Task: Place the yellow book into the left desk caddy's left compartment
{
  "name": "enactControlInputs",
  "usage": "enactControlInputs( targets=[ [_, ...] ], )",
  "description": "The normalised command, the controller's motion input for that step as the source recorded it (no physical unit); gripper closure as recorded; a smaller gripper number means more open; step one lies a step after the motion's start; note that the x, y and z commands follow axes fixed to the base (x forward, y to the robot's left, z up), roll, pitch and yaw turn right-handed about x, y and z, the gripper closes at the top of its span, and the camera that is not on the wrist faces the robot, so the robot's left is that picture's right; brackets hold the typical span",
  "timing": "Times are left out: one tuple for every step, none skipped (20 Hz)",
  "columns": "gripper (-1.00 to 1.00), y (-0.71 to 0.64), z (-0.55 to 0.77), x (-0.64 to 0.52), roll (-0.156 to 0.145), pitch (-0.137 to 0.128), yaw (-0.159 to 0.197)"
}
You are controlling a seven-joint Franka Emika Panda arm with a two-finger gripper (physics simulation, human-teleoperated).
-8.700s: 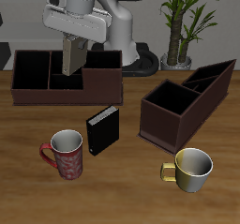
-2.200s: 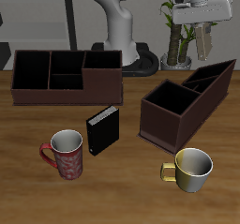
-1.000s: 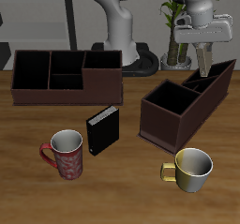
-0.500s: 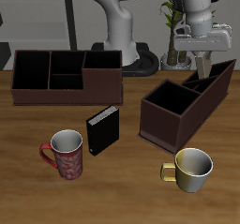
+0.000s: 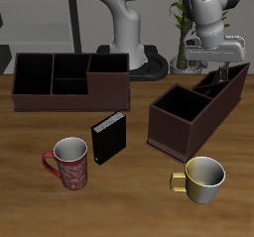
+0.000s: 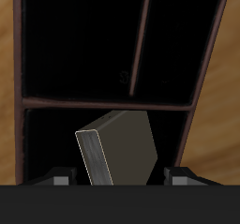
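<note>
My gripper [image 5: 220, 72] is open and has let go of the yellow book [image 6: 119, 148], a small tan-grey book tilted below the fingers [image 6: 62, 179]. In the exterior view the gripper reaches down to the back end of the left desk caddy [image 5: 189, 117], the dark brown box set diagonally; the book hardly shows there. In the wrist view the book is in an end compartment of the caddy [image 6: 108, 103]. Past a cross wall lie two narrow compartments side by side.
A second brown caddy [image 5: 69, 82] stands square-on at the back. A black book [image 5: 110, 137] stands upright mid-table. A red mug [image 5: 69, 164] and a yellow mug [image 5: 203, 178] stand near the front edge. A potted plant [image 5: 191, 23] is behind the diagonal caddy.
The gripper has carried the book from over the square-on caddy across to the diagonal caddy, and in the last second it has come down to that caddy's back end.
</note>
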Motion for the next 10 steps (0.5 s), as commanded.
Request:
enactControlInputs(
  targets=[
    [-1.0, 0.03, 0.01, 0.01, 0.009, 0.004, -0.018],
    [-1.0, 0.01, 0.03, 0.04, -0.003, -0.017, 0.004],
    [-1.0, -0.05, 0.08, 0.04, 0.002, -0.013, 0.001],
    [-1.0, -0.14, 0.12, -0.03, 0.001, -0.003, -0.027],
    [-1.0, -0.11, 0.13, 0.01, -0.01, -0.028, 0.017],
    [-1.0, -0.16, 0.08, 0.05, -0.013, -0.014, -0.023],
    [-1.0, -0.18, 0.12, -0.02, -0.017, -0.023, -0.011],
    [-1.0, -0.18, 0.18, 0.04, 0.007, -0.038, -0.012],
    [-1.0, -0.21, 0.19, 0.03, -0.031, -0.057, 0.025],
    [-1.0, -0.22, 0.16, 0.07, -0.03, -0.015, -0.012]
  ],
)
